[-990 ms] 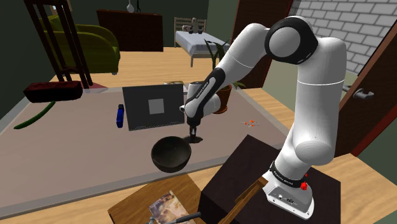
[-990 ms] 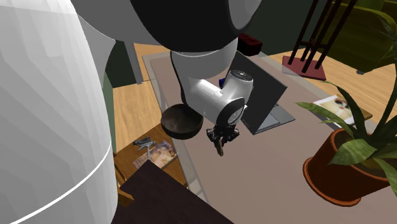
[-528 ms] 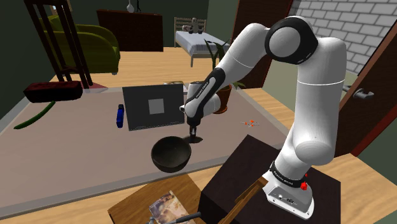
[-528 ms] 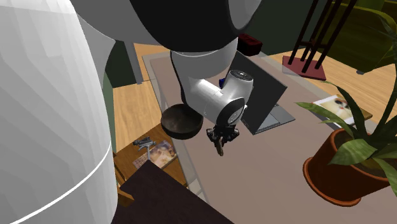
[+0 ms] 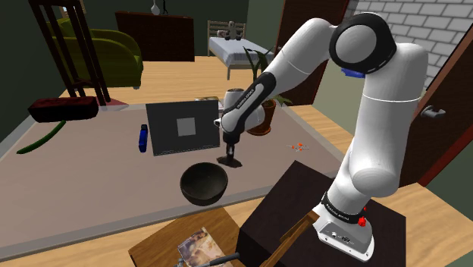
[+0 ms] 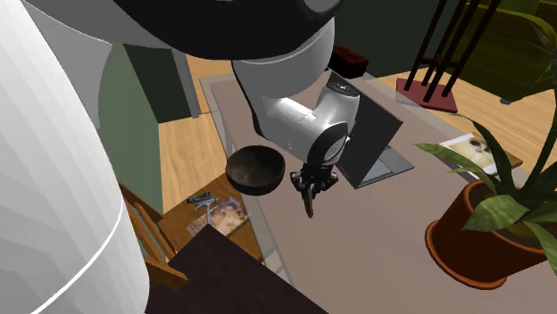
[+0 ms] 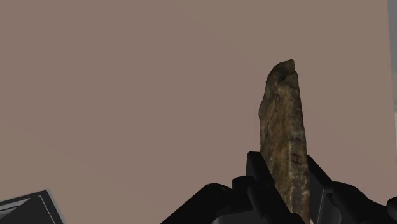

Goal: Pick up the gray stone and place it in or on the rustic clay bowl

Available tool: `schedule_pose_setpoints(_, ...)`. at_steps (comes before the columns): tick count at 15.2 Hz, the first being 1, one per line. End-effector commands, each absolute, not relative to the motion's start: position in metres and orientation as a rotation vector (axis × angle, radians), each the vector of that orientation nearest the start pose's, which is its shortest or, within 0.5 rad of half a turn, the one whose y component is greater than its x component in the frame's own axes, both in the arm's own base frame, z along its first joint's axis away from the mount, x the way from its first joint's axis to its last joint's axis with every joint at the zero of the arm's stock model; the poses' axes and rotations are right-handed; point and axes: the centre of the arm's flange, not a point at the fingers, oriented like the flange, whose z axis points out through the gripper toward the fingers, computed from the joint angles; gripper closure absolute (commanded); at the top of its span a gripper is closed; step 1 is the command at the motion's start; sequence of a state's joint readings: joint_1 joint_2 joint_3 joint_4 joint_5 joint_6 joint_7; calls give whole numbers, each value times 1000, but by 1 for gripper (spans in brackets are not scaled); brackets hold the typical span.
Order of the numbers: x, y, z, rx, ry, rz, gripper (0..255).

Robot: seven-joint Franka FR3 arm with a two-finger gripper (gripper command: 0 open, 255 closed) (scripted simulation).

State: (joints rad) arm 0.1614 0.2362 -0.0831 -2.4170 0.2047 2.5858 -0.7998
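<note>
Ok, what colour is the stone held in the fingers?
Mottled brown and tan rather than gray; the wrist view shows the stone best, clasped between the fingers.

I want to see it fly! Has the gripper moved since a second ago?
Yes: holding the stone, the gripper rose slightly in the shoulder view, higher beside the dark bowl.

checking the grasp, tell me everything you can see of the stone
The stone is a long, thin, brownish-grey sliver, rough and mottled, tapering to a blunt tip. The gripper clasps its wider end, tip pointing out sideways. It hangs above the taupe table, beside the dark bowl, touching only the fingers.
</note>
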Motion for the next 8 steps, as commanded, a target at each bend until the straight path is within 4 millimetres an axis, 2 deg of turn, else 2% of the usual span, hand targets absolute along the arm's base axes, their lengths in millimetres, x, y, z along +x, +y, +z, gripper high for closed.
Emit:
schedule_pose_setpoints(1, 486, 33, 220, -2855, -1046, 48, 255)
schedule_pose_setpoints(8, 486, 33, 257, -2855, -1046, 48, 255)
